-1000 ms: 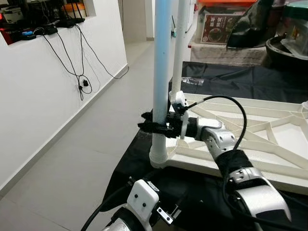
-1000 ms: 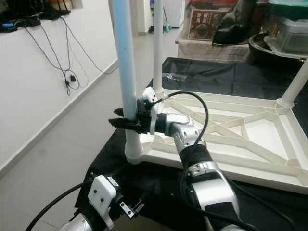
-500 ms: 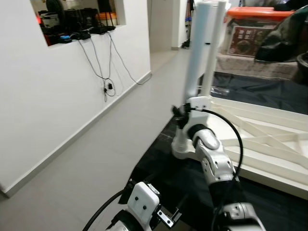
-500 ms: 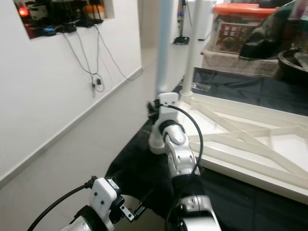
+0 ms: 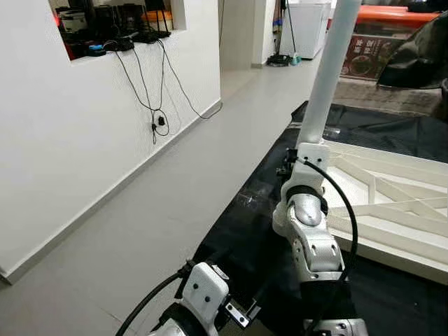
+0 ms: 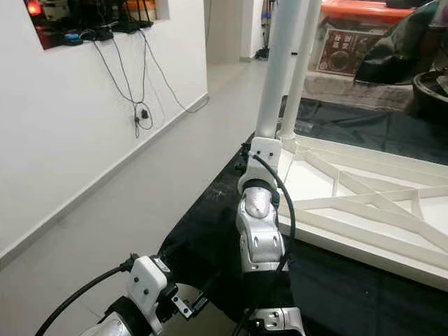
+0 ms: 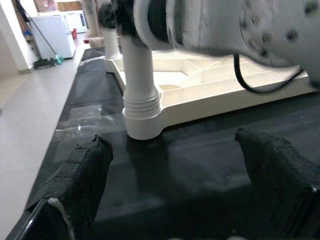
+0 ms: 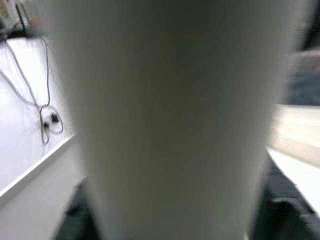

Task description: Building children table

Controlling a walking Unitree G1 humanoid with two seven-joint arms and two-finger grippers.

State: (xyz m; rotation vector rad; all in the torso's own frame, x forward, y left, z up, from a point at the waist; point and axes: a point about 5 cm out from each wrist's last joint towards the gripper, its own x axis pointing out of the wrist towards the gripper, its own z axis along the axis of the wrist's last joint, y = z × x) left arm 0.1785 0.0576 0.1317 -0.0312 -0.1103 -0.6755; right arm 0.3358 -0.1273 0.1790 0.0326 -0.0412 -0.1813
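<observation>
My right gripper (image 5: 288, 162) reaches forward to the near white leg (image 5: 327, 73), which stands upright in the corner socket of the upturned tabletop (image 5: 392, 203). From the right wrist the leg (image 8: 170, 120) sits very close, and I cannot tell whether these fingers clasp it. My left gripper (image 7: 175, 200) hangs low over the black sheet (image 7: 190, 165), fingers (image 7: 75, 185) spread apart and holding nothing, facing the leg's threaded base (image 7: 142, 112). A second leg (image 6: 299, 66) stands just behind the first. The tabletop lies on the sheet beside the grey floor (image 5: 147, 224).
</observation>
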